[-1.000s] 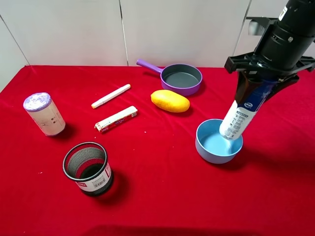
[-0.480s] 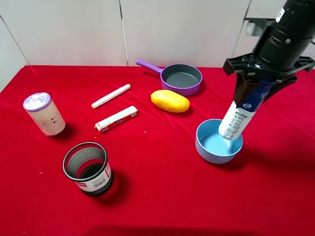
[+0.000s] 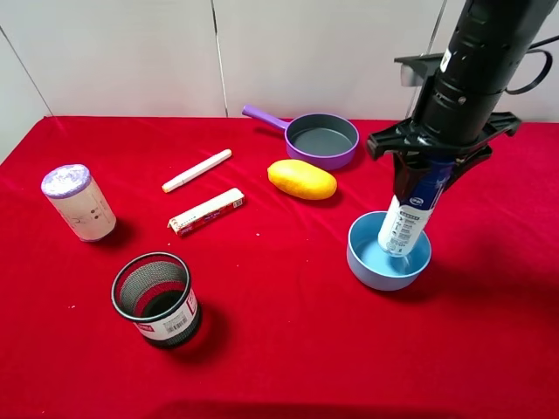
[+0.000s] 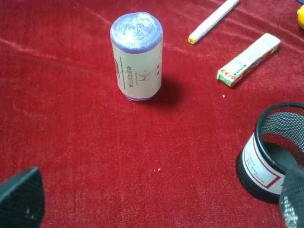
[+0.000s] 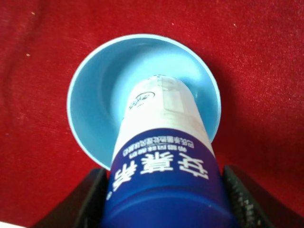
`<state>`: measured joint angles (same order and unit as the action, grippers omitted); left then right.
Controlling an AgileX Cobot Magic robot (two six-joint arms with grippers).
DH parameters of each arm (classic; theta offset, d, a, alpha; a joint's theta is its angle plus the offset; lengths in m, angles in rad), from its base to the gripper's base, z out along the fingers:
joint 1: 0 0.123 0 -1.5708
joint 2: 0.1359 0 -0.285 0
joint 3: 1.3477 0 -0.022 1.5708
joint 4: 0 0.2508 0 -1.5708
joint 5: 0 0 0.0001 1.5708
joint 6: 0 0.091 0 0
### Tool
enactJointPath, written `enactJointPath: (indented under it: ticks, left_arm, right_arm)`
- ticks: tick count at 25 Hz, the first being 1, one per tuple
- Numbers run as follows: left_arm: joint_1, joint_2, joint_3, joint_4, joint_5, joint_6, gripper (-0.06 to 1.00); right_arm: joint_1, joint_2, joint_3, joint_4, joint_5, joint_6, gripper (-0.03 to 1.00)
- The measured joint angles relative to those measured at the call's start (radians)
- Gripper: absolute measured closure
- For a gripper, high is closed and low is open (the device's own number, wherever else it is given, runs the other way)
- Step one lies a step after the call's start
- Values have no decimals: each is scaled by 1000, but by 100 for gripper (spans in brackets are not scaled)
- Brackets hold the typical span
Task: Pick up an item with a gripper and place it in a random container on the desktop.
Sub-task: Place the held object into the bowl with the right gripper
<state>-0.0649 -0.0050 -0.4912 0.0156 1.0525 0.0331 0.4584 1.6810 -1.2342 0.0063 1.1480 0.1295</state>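
The bottle (image 3: 407,220) is clamped at its blue upper part between the fingers of the right gripper (image 3: 423,175) and is held tilted, white end down, over the bowl (image 3: 365,260). That lower end is seen inside the bowl's rim; whether the bowl's floor is touched cannot be told. The bowl is set on the desktop (image 3: 288,358) toward the right edge, about halfway between front and back. From the right wrist, the bottle (image 5: 161,142) is seen running down into the middle of the bowl (image 5: 90,104), and the right gripper (image 5: 166,202) is pressed to either side of the blue band. The left gripper (image 4: 156,202) is held wide apart with nothing between its fingers, near the left edge, where a cylinder (image 4: 137,57) is stood upright and a mesh cup (image 4: 273,156) is placed toward the front. A pan (image 3: 321,138) is set near the back edge, with a yellow fruit (image 3: 301,179) just in front of it. A marker (image 3: 196,170) and a box (image 3: 206,211) are laid between fruit and cylinder.
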Motion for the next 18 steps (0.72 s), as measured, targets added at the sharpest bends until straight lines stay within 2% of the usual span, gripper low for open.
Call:
enactJointPath:
  ticks: [18]
  left_arm:
    - [0,0,0,0,0,0,-4]
  right_arm:
    - [0,45,1,-1,-37,2,59]
